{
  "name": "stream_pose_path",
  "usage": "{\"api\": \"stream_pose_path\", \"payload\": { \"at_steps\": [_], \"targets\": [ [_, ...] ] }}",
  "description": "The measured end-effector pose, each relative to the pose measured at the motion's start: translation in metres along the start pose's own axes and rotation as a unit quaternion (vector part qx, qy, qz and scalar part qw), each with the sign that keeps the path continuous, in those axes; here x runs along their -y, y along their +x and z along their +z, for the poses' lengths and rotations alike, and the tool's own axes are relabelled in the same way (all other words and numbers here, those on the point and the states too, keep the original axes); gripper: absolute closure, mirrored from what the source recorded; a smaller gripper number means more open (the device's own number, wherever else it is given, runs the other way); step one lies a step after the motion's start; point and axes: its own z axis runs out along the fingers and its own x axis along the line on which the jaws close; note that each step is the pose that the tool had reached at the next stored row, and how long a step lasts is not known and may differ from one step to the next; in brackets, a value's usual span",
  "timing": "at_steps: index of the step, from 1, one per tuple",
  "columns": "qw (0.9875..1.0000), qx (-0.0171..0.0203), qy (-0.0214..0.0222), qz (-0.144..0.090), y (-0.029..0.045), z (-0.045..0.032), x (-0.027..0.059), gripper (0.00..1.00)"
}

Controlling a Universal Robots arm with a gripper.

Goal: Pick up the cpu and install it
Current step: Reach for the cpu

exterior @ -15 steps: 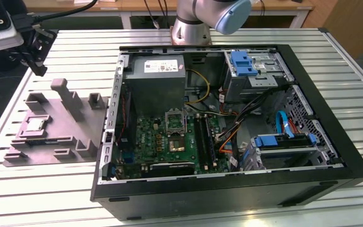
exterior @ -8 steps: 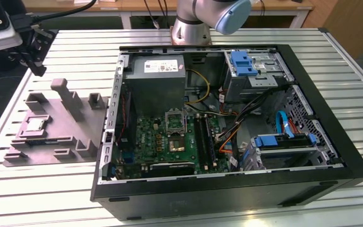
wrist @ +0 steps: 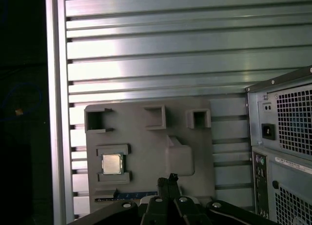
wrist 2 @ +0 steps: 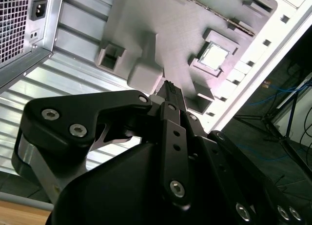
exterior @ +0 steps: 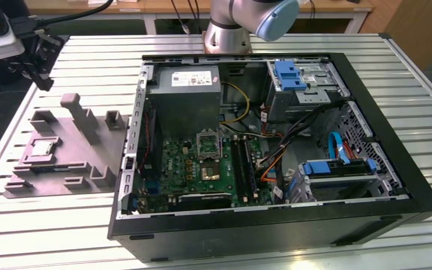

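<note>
Jaws closed and empty hang clear of the grey fixture [wrist: 146,152], the cpu [wrist: 112,163] seated beneath, off to one side; pickup unstarted, and a grasp needs them parted overhead.

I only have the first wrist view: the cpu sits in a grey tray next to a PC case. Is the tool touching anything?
Observer: No. In the exterior view the tool hangs in the air, clear of the tray and the cpu.
Operator: Is the case open?
Observer: Yes. The case lies on its side with the upper panel off, and the green board is exposed inside.
Operator: Where does the arm stand?
Observer: The arm's base is at the table's far edge, behind the case.
</note>
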Motion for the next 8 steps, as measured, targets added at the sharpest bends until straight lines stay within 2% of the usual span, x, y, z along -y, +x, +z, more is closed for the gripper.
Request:
{"api": "stream_pose_path", "payload": {
  "at_steps": [4, 6, 8],
  "targets": [
    [1.0, 0.0, 0.0, 0.0, 0.0009, 0.0001, 0.0, 0.89],
    [1.0, 0.0, 0.0, 0.0, 0.0062, 0.0018, 0.0005, 0.89],
    [1.0, 0.0, 0.0, 0.0, 0.0063, 0.0018, 0.0005, 0.89]
  ]
}}
